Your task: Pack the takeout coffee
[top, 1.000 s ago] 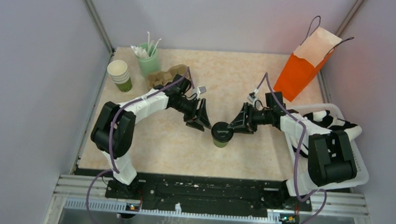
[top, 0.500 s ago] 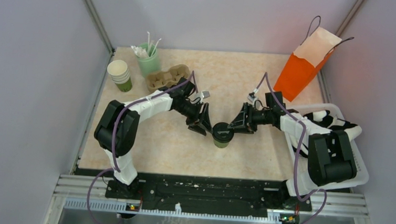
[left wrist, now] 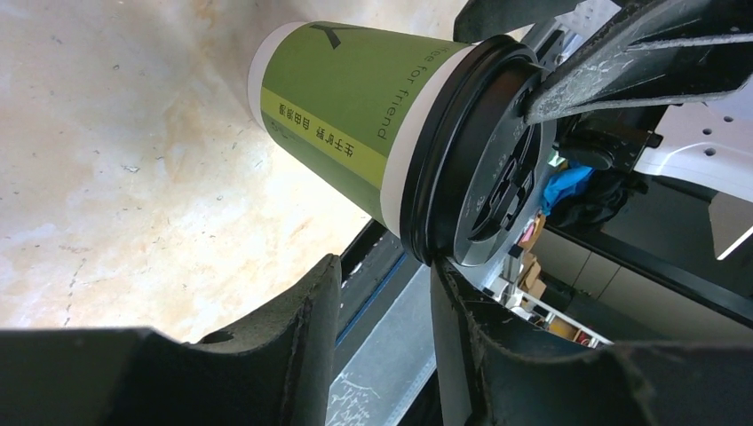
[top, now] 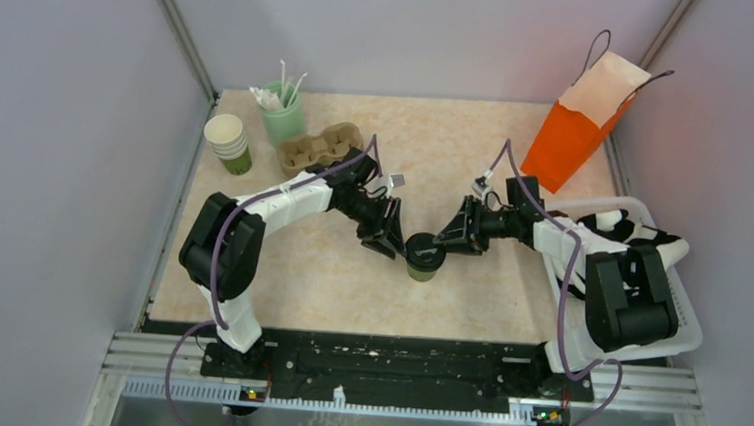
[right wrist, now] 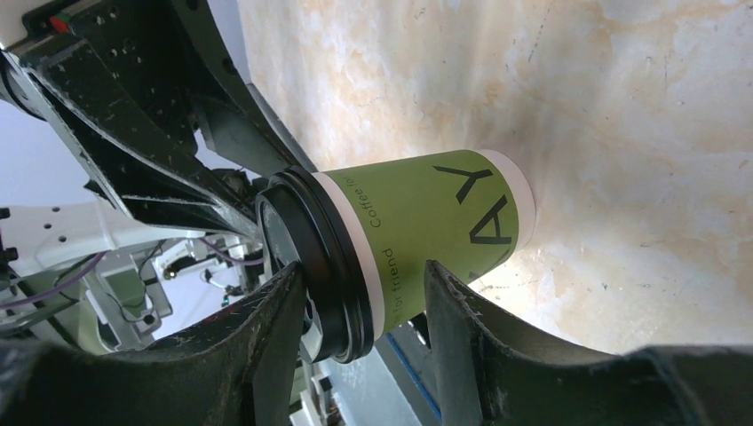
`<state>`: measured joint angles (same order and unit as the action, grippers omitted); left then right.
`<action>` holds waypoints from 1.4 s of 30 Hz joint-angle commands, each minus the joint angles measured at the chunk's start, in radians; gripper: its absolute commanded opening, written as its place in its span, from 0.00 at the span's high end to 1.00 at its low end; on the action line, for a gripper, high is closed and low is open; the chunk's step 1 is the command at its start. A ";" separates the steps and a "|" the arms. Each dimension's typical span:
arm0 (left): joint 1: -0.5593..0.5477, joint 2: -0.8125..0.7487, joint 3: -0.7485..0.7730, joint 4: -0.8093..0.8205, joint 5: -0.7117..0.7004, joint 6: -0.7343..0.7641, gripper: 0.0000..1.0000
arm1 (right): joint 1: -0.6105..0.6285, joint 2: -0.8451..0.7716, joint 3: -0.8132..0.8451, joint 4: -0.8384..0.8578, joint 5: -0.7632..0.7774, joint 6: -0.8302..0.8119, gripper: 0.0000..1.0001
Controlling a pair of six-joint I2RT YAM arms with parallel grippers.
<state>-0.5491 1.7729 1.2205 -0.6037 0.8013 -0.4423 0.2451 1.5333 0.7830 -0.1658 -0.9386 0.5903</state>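
- the takeout coffee (top: 422, 257) is seen upright near the middle of the tabletop (top: 458, 149), between the two arms and well apart from the orange paper bag (top: 571, 136) at the far right.
- a tip-over is judged the main risk: both end effectors are crowded at the height of the black lid (left wrist: 484, 160), so a sideways nudge high on a light cup could topple it.
- the lid could be pried loose if a finger is caught under its rim or dragged across it. in the left wrist view, a finger of the right end effector (right wrist: 362, 271) appears to be laid across the lid top.
- a collision between the two end effectors is possible, since they are brought close together over the cup.
- the left end effector (left wrist: 382, 271) is only narrowly parted, with nothing held between its fingers; the lid rim lies just beyond the tips.
- the right end effector is spread wider, with its fingers set either side of the cup's upper band. no firm grip is shown, and contact there cannot be told.
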 commanded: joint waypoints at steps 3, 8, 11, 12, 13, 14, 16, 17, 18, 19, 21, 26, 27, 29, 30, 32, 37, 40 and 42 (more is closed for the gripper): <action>-0.036 0.091 -0.111 -0.032 -0.333 0.056 0.57 | -0.021 0.026 -0.037 0.036 0.029 -0.010 0.50; -0.035 0.141 -0.126 -0.020 -0.394 0.038 0.59 | -0.021 0.049 -0.039 0.051 0.028 -0.010 0.50; -0.035 0.152 -0.142 -0.005 -0.423 0.025 0.60 | -0.021 0.050 -0.041 0.052 0.031 -0.015 0.49; -0.036 0.157 -0.140 -0.009 -0.430 0.025 0.60 | -0.022 0.052 -0.044 0.055 0.032 -0.015 0.49; -0.036 0.163 -0.138 -0.012 -0.434 0.027 0.60 | -0.023 0.055 -0.047 0.057 0.032 -0.015 0.49; -0.036 0.165 -0.136 -0.015 -0.438 0.029 0.60 | -0.023 0.059 -0.049 0.058 0.032 -0.016 0.49; -0.035 0.164 -0.123 -0.033 -0.455 0.037 0.60 | -0.023 0.061 -0.045 0.045 0.034 -0.025 0.49; -0.035 0.155 -0.112 -0.048 -0.455 0.043 0.60 | -0.022 0.056 -0.038 0.032 0.038 -0.031 0.49; -0.036 0.141 -0.094 -0.064 -0.443 0.052 0.59 | -0.023 0.050 -0.030 0.018 0.038 -0.036 0.49; -0.035 0.120 -0.071 -0.083 -0.424 0.057 0.57 | -0.022 0.042 -0.020 0.002 0.038 -0.040 0.49; -0.036 0.072 -0.014 -0.114 -0.372 0.062 0.52 | -0.022 0.021 -0.001 -0.021 0.029 -0.042 0.49; -0.033 0.018 0.094 -0.139 -0.216 0.058 0.38 | -0.023 0.008 0.026 -0.047 0.007 -0.056 0.45; -0.032 0.009 0.097 -0.130 -0.192 0.052 0.36 | -0.022 0.010 0.030 -0.051 0.004 -0.061 0.44; -0.029 -0.008 0.097 -0.110 -0.149 0.039 0.32 | -0.021 0.018 0.043 -0.060 -0.005 -0.073 0.43; -0.029 -0.015 0.097 -0.106 -0.133 0.035 0.30 | -0.021 0.020 0.052 -0.067 -0.009 -0.079 0.42; -0.028 -0.033 0.096 -0.097 -0.101 0.036 0.26 | -0.021 0.026 0.078 -0.086 -0.013 -0.091 0.41; -0.024 -0.058 0.114 -0.097 -0.070 0.062 0.18 | -0.021 0.027 0.132 -0.148 -0.016 -0.125 0.38; -0.019 -0.039 0.138 -0.137 -0.071 0.075 0.18 | -0.022 0.028 0.151 -0.185 -0.010 -0.143 0.37; -0.017 -0.041 0.143 -0.145 -0.084 0.078 0.17 | -0.021 0.021 0.162 -0.215 0.006 -0.160 0.35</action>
<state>-0.5735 1.7653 1.3178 -0.7288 0.7063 -0.3927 0.2264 1.5646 0.8902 -0.3153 -0.9535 0.4885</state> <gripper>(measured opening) 0.823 0.631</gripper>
